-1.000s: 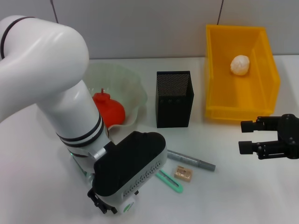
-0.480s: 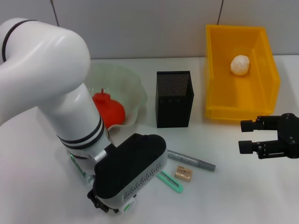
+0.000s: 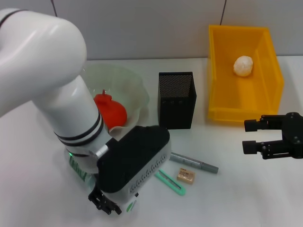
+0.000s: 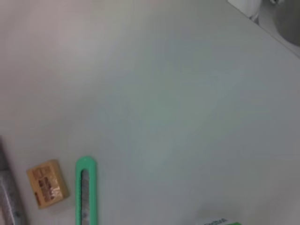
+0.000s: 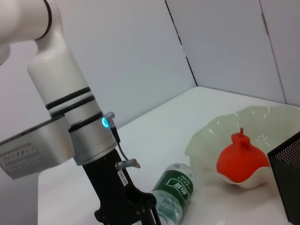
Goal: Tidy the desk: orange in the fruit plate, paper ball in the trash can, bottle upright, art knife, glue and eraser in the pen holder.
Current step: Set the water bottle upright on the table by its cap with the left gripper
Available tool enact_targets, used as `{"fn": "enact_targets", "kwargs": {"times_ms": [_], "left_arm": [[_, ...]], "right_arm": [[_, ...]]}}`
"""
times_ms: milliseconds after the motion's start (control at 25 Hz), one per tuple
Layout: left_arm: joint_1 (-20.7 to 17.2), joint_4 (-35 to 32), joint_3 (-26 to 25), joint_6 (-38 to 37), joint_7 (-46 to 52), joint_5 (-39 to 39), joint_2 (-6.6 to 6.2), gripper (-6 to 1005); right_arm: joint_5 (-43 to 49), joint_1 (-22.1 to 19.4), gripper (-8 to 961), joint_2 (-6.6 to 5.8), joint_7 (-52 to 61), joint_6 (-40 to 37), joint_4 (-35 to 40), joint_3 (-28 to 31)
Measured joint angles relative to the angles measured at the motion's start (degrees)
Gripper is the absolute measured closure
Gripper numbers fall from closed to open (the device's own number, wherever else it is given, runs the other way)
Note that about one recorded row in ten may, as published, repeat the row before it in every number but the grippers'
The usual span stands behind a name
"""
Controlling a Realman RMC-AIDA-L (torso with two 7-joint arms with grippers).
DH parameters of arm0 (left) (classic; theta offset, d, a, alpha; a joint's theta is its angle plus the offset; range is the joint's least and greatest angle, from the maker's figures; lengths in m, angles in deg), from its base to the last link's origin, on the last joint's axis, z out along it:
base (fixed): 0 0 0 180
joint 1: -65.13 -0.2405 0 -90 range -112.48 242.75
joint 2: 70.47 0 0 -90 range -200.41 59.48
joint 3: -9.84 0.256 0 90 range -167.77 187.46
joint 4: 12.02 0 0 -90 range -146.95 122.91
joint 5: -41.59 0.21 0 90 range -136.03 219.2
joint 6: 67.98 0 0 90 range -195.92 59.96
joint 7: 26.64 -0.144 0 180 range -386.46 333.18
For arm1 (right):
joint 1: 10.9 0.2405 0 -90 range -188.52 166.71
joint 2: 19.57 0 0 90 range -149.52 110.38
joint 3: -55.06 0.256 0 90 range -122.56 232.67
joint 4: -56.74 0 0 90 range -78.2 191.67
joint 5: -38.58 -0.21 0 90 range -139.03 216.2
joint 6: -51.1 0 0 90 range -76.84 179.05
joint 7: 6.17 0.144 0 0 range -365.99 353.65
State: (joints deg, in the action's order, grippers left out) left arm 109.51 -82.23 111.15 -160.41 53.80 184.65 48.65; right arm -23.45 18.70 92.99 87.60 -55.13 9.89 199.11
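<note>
The bottle (image 5: 177, 191) lies on its side near the table's front left, and in the head view only a strip of its green label (image 3: 75, 168) shows past my left arm. My left gripper (image 3: 104, 204) is down at the bottle's cap end, seen from the side (image 5: 140, 213) in the right wrist view. The orange (image 3: 111, 110) rests in the fruit plate (image 3: 134, 85). The paper ball (image 3: 243, 65) lies in the trash can (image 3: 218, 71). Glue (image 3: 194, 162), eraser (image 3: 185, 176) and art knife (image 3: 171, 182) lie in front of the pen holder (image 3: 176, 100). My right gripper (image 3: 252, 137) hovers open at the right.
The left arm's large white body covers much of the table's left side. The pen holder stands between the fruit plate and the trash can. A grey wall runs behind the table.
The left arm's wrist has shifted slightly up and to the right, uncovering more of the bottle's green label. The right arm has not moved.
</note>
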Motion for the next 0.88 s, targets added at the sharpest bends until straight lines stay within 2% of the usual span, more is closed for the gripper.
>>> {"fn": "enact_targets", "kwargs": {"times_ms": [280, 320, 520, 600, 640, 680, 720, 880], "left_arm": [[0.8, -1.2, -6.2, -5.1, 3.8, -0.6, -0.04, 551], [1.2, -1.2, -9.0, -6.7, 5.2, -1.3, -0.04, 551], [1.5, -1.2, -12.9, -8.6, 7.4, -2.4, -0.16, 551], [2.0, -1.0, -17.1, -10.1, 9.1, -2.7, -0.26, 550], [2.0, -1.0, -17.1, -10.1, 9.1, -2.7, -0.26, 550], [2.2, -0.9, -19.2, -10.6, 9.7, -2.8, -0.34, 550], [2.5, -0.8, -23.3, -12.2, 10.2, -2.8, -0.36, 550], [2.8, -0.8, -28.1, -14.1, 10.4, -2.9, -0.39, 550]], "right_arm": [[-0.3, 0.0, 165, -0.1, 0.0, -0.2, -0.1, 0.0], [-0.3, 0.0, 165, -0.1, 0.0, -0.2, -0.1, 0.0], [-0.3, 0.0, 165, -0.19, -0.5, -0.8, -0.1, 0.0], [-0.3, 0.0, 165, -0.23, -0.5, -0.9, -0.2, 0.0], [-0.3, 0.0, 165, -0.27, -0.5, -0.9, -0.3, 0.0], [-0.3, 0.1, 165, -0.31, -0.5, -0.9, -0.3, 0.0], [-0.4, 0.1, 165, -0.33, -0.5, -1.0, -0.3, 0.0], [-0.5, 0.2, 165, -0.34, -0.5, -1.7, -0.3, 0.0]]}}
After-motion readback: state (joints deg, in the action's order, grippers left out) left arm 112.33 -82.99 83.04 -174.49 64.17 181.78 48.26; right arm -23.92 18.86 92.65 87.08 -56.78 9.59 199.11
